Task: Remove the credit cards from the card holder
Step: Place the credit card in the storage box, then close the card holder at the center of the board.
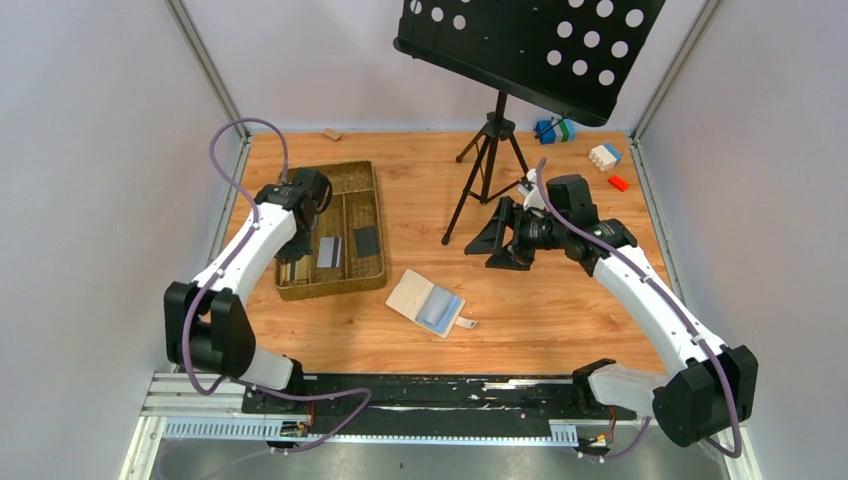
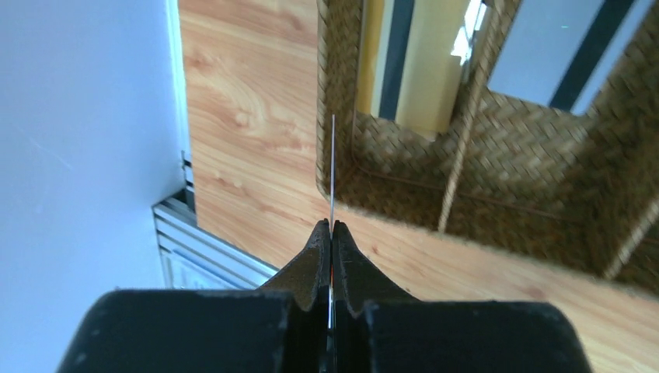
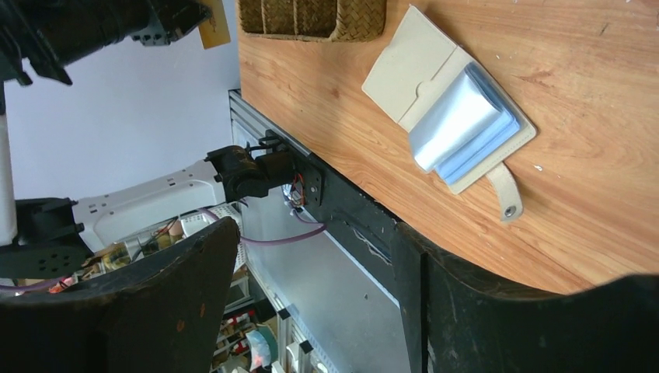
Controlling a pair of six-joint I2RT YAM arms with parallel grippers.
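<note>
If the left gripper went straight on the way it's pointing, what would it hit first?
Likely the corner rim of the woven tray. The left gripper, shut on a thin card seen edge-on, points at it; the card would touch first. Depth is unclear.

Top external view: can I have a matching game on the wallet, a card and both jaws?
1 cream folding card holder
2 silver-grey striped plastic card
3 left gripper
4 right gripper

A jaws wide apart, empty
B open on the wooden table
C jaws shut on a thin card
D in the woven brown tray

Pairs: 1-B, 2-D, 3-C, 4-A
</note>
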